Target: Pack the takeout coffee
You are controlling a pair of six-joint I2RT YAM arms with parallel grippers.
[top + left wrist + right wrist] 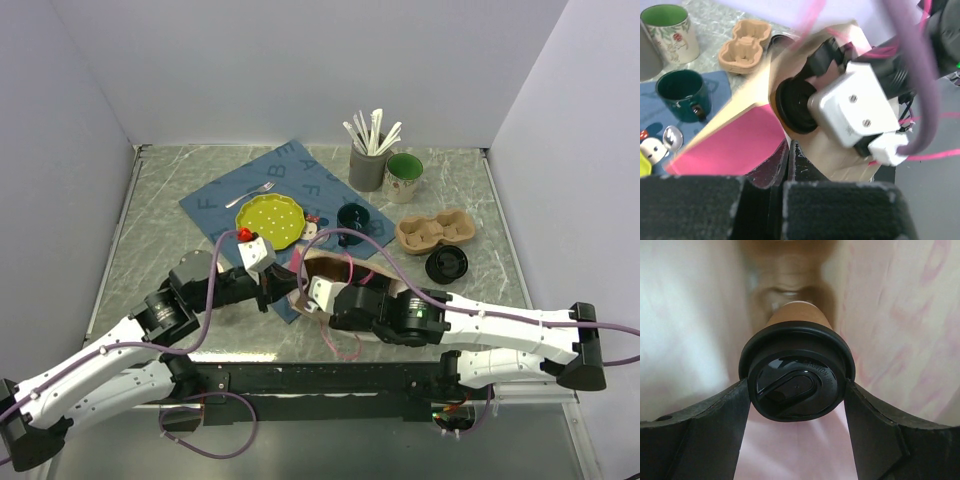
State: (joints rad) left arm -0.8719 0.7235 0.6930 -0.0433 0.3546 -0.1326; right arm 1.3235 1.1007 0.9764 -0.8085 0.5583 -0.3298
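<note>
Plainly, the takeout coffee point(796, 375) sat at the centre of the right wrist view, lid toward the camera and its kraft body pointing away into the paper bag point(837, 157), whose pale walls closed round it on every side. The right jaws stood wide but were closed on it, with 1 finger point(705, 435) pressed to each side of the black lid's rim. In the top view that put the cup just below the middle of the frame, hidden inside the bag, which rested on the counter point(160, 200) between the 2 arms. The left jaws were fully closed, and at the lower centre of the left wrist view they appeared to pinch the bag's edge, holding the mouth open. The lid showed as a dark disc in that mouth. As for handling, I judged the cup light if empty and top-heavy and sloshing if full; the pictures could not tell which. The paper wall would be soft and would dent under a hard squeeze. The plastic lid looked stiffer but smooth and only pressed on, so a grip on the lid alone risked slipping or popping it off. The safer hold seemed to be the stiff band just under the lid rim, squeezed lightly. The thin bag would crumple easily, so it needed that pinch on its edge.
</note>
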